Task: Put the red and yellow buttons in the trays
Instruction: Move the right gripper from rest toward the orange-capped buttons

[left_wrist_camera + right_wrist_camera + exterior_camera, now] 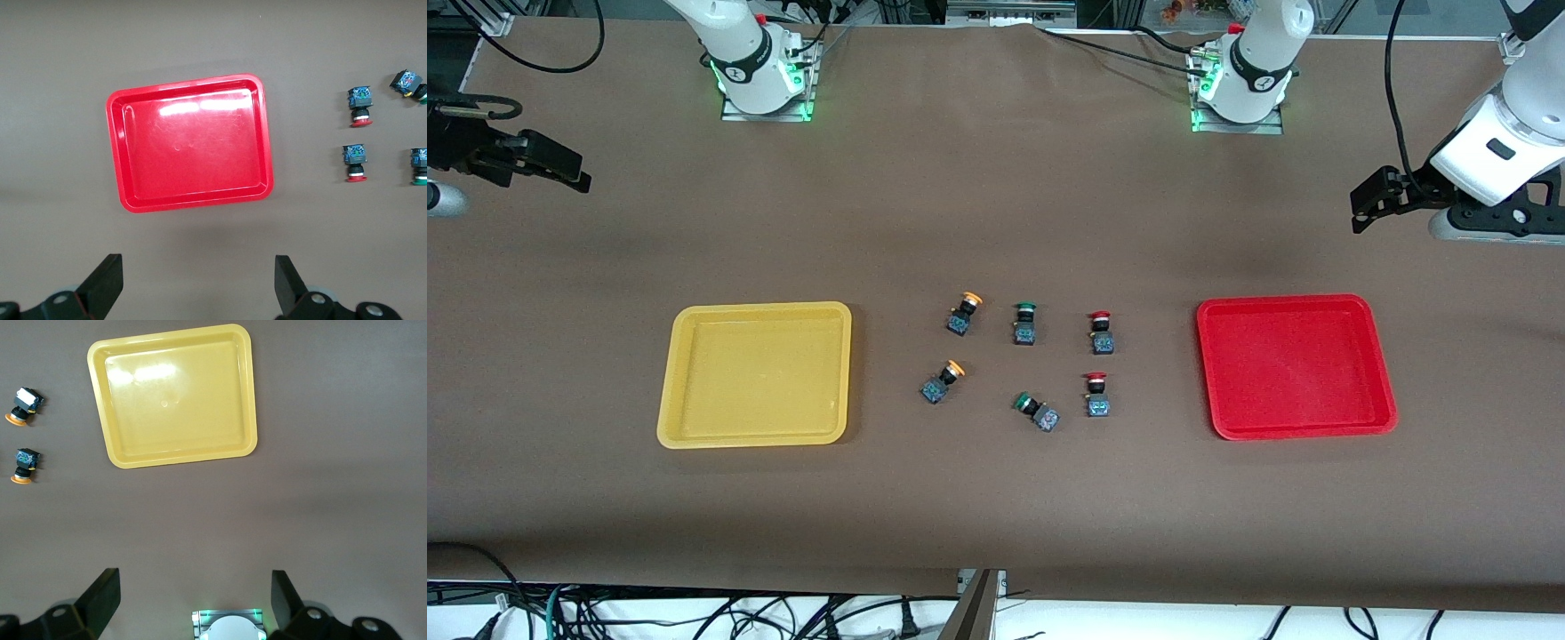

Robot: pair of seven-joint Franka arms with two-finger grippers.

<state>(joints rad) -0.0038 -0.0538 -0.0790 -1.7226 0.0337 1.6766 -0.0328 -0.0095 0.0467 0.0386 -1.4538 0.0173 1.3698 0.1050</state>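
Nearest the camera: green-capped switch (1037,412), tipped on its side, low in the middle cluster, black body and bluish square base.
Left hand (1371,197): black two-finger hand at the right edge of the front frame, up in the air over bare counter toward the left arm's end; fingers (105,285) spread wide, holding nothing; arm waits.
Right hand (543,166): black, at the left edge of the frame, over bare counter at the right arm's end; fingers (103,599) apart, empty; arm waits.
Red tray (1294,366): glossy shallow plastic rectangle, rounded corners, right of centre, empty.
Yellow tray (755,374): same shape, glossy yellow, left of centre, empty.
Red buttons: two, one (1101,332) above the other (1096,394), in the column nearest the red tray, both on the counter.
Yellow buttons: two orange-yellow caps, (962,313) and (941,381), leaning, in the column nearest the yellow tray.
Second green switch (1024,323): lying on its side, centre column.
Counter (996,498): flat brown matte sheet.
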